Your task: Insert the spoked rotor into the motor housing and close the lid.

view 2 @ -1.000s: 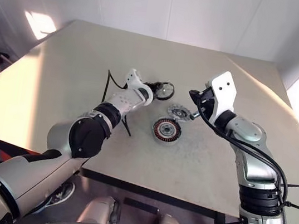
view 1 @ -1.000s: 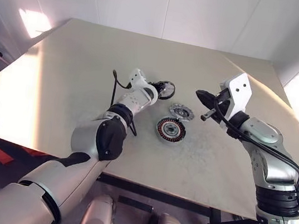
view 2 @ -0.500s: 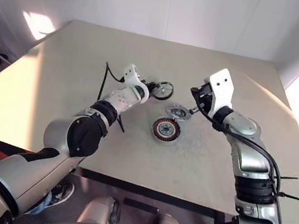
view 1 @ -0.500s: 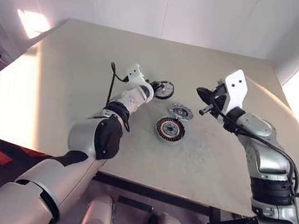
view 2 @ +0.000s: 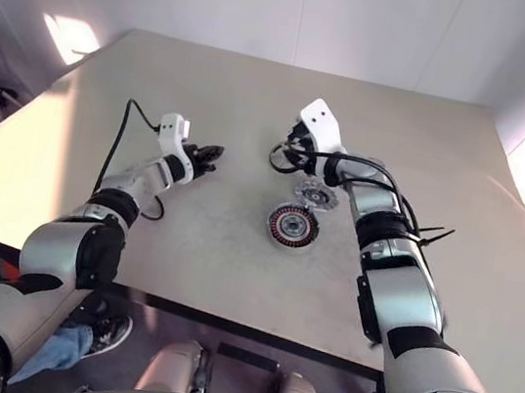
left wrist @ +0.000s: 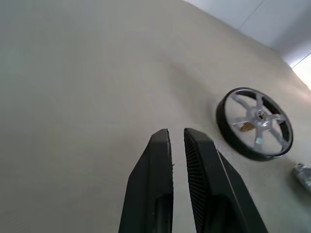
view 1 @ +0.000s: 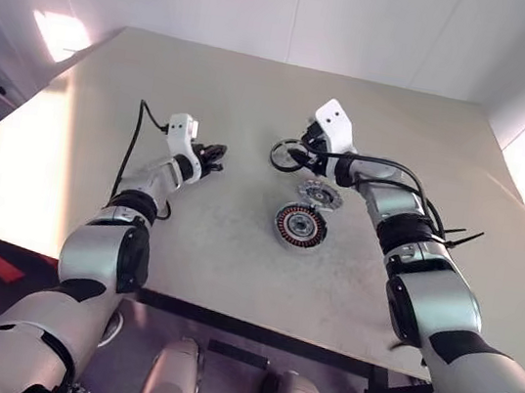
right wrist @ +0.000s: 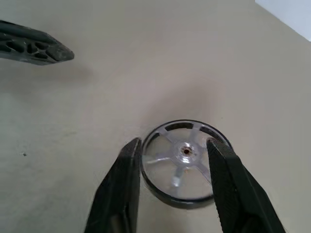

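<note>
The spoked rotor lies flat on the table — black rim, pale spokes, a small hub in the middle. The right gripper is over it, its two black fingers partly open, too narrow to straddle the rim, one fingertip over the spokes; whether they touch the rim I cannot tell. From the rotor, the lid sits near at about five o'clock in the head view, a grey ribbed disc, and the motor housing lies just beyond it at six, copper windings up. The left gripper is well apart at nine o'clock — its fingers nearly together with only a thin slit between them, holding nothing, low over bare tabletop.
</note>
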Motion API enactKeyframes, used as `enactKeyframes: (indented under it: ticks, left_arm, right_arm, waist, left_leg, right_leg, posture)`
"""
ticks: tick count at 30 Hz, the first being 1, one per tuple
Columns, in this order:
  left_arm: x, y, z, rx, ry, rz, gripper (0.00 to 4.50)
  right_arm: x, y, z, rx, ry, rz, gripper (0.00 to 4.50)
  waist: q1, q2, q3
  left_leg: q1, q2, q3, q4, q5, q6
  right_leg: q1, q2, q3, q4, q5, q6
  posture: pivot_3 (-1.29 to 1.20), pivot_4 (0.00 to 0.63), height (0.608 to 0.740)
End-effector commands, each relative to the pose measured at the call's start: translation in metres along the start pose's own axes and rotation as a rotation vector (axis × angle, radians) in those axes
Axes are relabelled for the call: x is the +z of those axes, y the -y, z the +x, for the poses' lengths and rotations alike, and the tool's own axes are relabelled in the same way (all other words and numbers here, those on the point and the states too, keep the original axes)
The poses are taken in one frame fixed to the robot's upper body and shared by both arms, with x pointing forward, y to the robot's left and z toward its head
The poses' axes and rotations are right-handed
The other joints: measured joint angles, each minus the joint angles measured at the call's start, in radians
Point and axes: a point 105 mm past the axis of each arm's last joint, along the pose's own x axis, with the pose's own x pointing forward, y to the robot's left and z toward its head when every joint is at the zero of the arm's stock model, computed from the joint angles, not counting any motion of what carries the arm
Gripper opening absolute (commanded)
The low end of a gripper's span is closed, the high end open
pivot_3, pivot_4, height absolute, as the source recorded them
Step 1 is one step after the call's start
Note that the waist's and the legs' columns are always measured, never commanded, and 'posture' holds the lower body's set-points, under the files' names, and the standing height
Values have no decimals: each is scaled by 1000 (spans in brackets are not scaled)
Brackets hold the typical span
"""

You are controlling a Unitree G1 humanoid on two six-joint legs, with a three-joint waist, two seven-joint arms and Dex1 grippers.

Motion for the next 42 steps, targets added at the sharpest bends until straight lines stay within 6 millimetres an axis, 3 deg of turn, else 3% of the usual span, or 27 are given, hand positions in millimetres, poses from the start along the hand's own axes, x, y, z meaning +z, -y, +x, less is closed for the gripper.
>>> enactKeyframes:
  ticks: [1,9,16,34,40,42]
  left_arm:
    - [15,-2,-10,-27,65,12,513]
    - [-3,-4,-20,6,58,-24,513]
    - [-6,9,-17,-19,47,-17,513]
    - [-14,8,-22,4,34,-28,513]
    - [-19,11,-23,3,29,-32,513]
    - [-21,12,-23,2,26,-31,513]
  right_arm:
    - [13,-5,9,27,10,-108,2252]
    - [12,-19,19,83,-35,-181,2252]
    - [-2,-11,19,23,-120,-181,2252]
    - [-44,-15,17,-15,-315,-220,2252]
    - [-44,-13,18,-45,-331,-215,2252]
    - [-45,-12,17,-62,-339,-214,1726]
  waist:
    - [3,0,0]
    - [-2,0,0]
    - [-5,0,0]
    - [-7,0,0]
    - [-6,0,1]
    - [-6,0,1]
  left_leg:
    - [0,0,0,0,0,0]
    - [0,-1,1,2,-2,-3]
    - [2,-1,1,2,0,-5]
    - [2,0,1,2,0,-4]
    - [5,0,1,2,1,-6]
    - [6,0,1,2,1,-7]
  right_leg:
    - [0,-1,0,0,0,0]
    - [2,-4,-1,0,0,0]
    - [2,-3,-1,3,0,0]
    - [2,-3,-1,3,0,0]
    - [5,-3,-1,3,0,0]
    - [6,-4,-1,3,0,0]
  posture:
    - [0,0,740]
    - [0,0,740]
    - [0,0,740]
    - [0,0,740]
    - [0,0,740]
    - [0,0,740]
